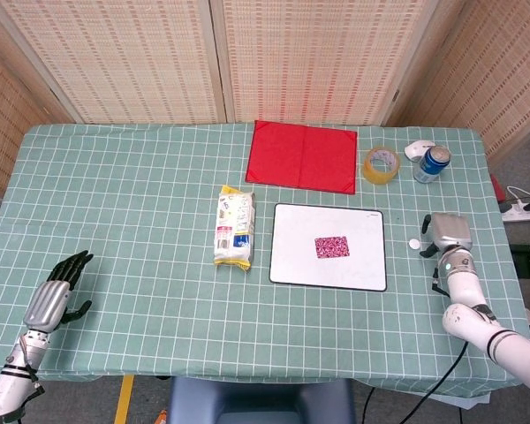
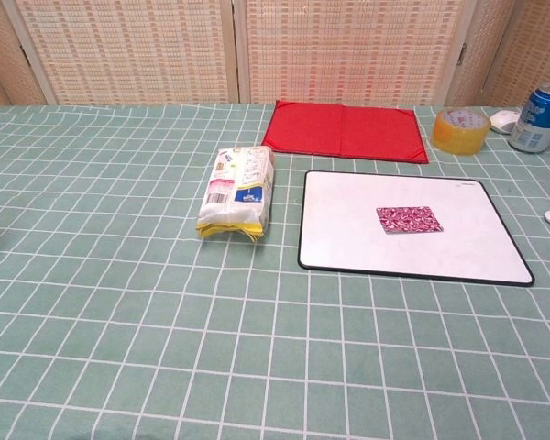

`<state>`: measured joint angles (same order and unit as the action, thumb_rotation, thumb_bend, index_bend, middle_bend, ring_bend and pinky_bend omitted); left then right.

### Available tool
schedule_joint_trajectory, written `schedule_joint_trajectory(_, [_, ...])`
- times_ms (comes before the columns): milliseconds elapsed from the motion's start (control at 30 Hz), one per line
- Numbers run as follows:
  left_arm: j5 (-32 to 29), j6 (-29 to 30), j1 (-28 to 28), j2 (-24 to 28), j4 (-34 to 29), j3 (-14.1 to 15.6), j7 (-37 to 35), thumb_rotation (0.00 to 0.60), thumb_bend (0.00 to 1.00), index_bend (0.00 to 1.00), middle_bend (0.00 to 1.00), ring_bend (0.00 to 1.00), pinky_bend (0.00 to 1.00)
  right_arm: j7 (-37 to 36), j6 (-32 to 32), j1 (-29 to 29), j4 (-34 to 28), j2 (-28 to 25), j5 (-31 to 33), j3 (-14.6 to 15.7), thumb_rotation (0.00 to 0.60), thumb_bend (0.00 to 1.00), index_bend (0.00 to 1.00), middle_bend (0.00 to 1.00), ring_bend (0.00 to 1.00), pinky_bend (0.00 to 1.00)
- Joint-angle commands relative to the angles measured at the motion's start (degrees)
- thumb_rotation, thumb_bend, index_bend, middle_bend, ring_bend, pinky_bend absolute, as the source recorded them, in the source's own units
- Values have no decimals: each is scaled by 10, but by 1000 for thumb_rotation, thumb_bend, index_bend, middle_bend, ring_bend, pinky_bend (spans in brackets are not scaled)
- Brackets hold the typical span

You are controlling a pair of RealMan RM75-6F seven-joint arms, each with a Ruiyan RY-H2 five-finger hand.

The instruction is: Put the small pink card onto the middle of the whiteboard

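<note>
The small pink patterned card (image 1: 332,246) (image 2: 409,219) lies flat near the middle of the whiteboard (image 1: 300,256) (image 2: 348,229), with nothing touching it. My right hand (image 1: 449,234) is off the board, over the tablecloth to its right, holding nothing; its silver back and dark fingers show in the head view, and the chest view barely catches it at the right edge. My left hand (image 1: 57,296) rests far away at the table's near left corner, its dark fingers spread and empty.
A snack packet (image 1: 233,226) lies just left of the whiteboard. Behind the board are a red folder (image 1: 302,155), a tape roll (image 1: 381,164), a blue can (image 1: 434,164) and a white mouse (image 1: 418,148). A small white cap (image 1: 414,244) sits beside my right hand.
</note>
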<state>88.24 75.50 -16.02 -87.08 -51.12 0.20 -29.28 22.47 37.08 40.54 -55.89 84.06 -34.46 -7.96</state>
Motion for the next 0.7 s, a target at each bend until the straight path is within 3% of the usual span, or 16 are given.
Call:
schedule_joint_trajectory(33, [1, 0, 0, 0, 0, 0, 0, 600, 278, 0, 0, 0, 83, -4, -6, 2, 11, 9, 2, -1, 600, 162, 491, 968, 993, 1000])
schedule_joint_trajectory(700, [1, -3, -1, 3, -2, 2, -6, 600, 278, 0, 0, 0, 83, 5, -12, 6, 28, 22, 7, 0, 600, 204, 475, 968, 993, 1000])
